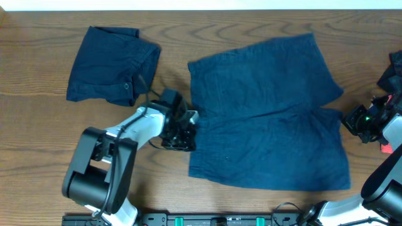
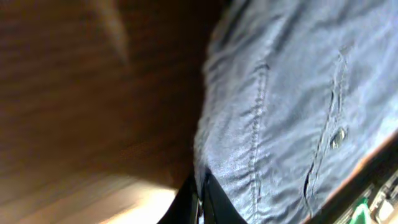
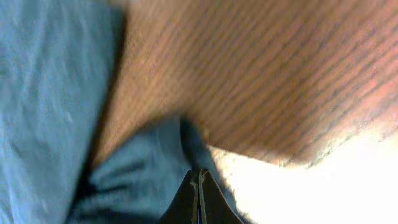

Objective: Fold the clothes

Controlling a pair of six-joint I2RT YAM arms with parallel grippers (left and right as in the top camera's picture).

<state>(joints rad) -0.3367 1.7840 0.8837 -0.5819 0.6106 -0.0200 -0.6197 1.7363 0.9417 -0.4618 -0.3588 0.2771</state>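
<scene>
Overhead, my left tool [image 1: 190,125] sits at the left edge of the spread shorts [image 1: 264,113], about halfway down that side. On the left wrist camera its fingers [image 2: 185,208] are pressed together with the edge of the navy cloth pinched between them. Stitched seams run away from the grip, and a small button [image 2: 337,137] shows farther along the fabric.

My right tool [image 1: 352,119] is at the opposite, right edge of the same garment, where the two leg openings meet. On the right wrist camera its fingers [image 3: 185,208] are closed tight. A pucker of blue cloth is gathered right at the tips, so I read it as gripping the hem.

Between the two tools the spread shorts lie flat on the table [image 1: 38,125], filling the middle and right of the overhead view, with bare wood showing beside each grip.

Well apart, toward the far left corner, a second pair, the folded shorts [image 1: 113,66], rests in a compact bundle, touched by neither arm.
</scene>
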